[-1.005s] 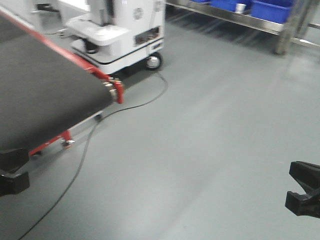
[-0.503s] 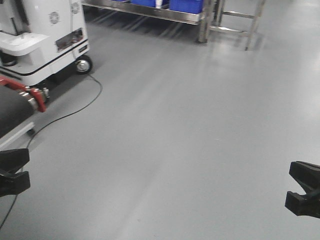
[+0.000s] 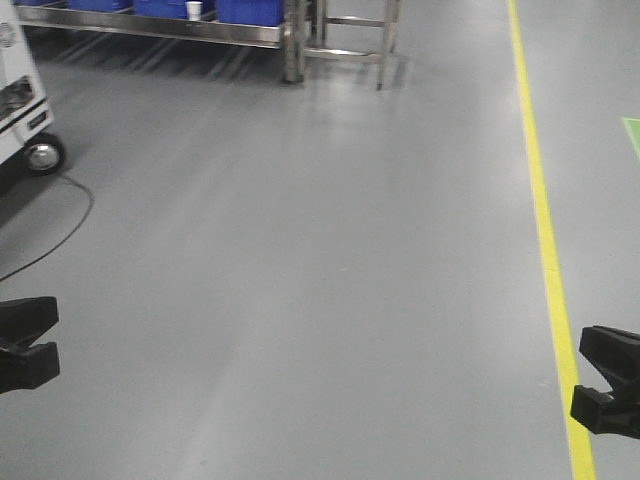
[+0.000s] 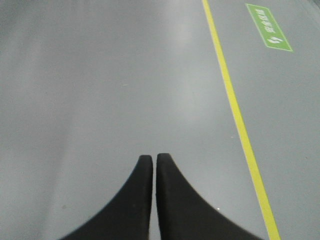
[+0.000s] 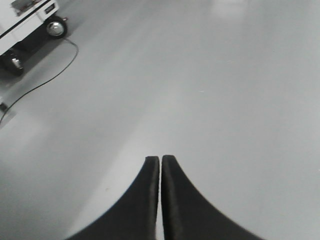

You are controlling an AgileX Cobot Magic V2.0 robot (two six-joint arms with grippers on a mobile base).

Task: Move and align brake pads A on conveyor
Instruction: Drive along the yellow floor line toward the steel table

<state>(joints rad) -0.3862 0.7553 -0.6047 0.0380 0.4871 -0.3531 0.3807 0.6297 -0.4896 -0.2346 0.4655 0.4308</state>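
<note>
Left hand and right hand both closed (empty), blue bins far off.

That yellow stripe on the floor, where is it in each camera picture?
Front view: yellow stripe runs down the right side.
Left wrist view: yellow stripe slants down the right half, beside a green floor sign.
Right wrist view: not in it.
Shared landmark: cart wheel, front view left edge, right wrist view top left.

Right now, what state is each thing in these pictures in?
Left hand: shut, holding nothing.
Right hand: shut, holding nothing.
White cup: upright on the steel rack.
Cable: lying slack on the floor.
Brake pads and conveyor: not in view.
</note>
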